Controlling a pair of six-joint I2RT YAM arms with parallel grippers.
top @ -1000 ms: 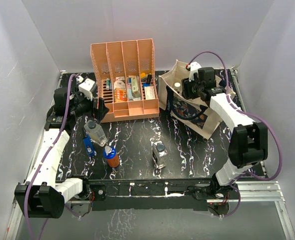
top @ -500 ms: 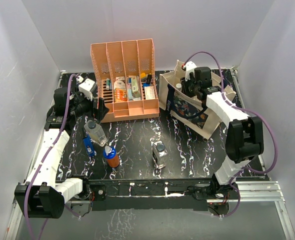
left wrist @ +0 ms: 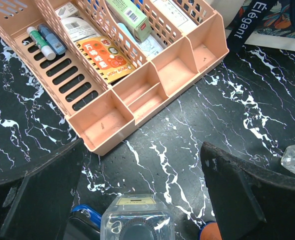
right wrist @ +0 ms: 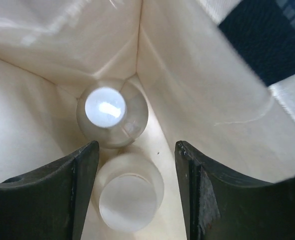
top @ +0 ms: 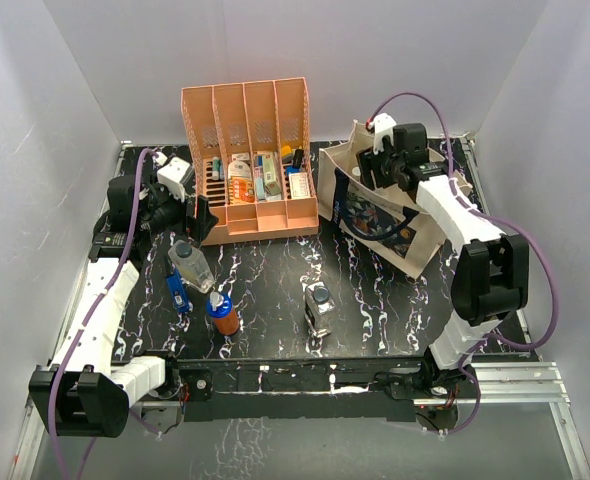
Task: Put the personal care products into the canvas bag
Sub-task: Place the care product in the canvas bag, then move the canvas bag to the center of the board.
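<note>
Canvas bag [top: 412,250] holds two bottles [right wrist: 112,114] already; four bottles [top: 319,308] sit on the tabletop [top: 275,270]. Right fingers [right wrist: 42,200] and left fingers [left wrist: 37,195] are both spread, empty.

Two bottles [right wrist: 112,115] together inside cream canvas bag [top: 403,238]; four more bottles [top: 222,313] outside.

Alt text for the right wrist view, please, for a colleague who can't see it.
Looking down into the cream canvas bag: a round white-topped bottle and a white cylinder stand together in its bottom corner. The right claw hangs open above them, dark fingers either side of the cylinder, gripping nothing.
</note>
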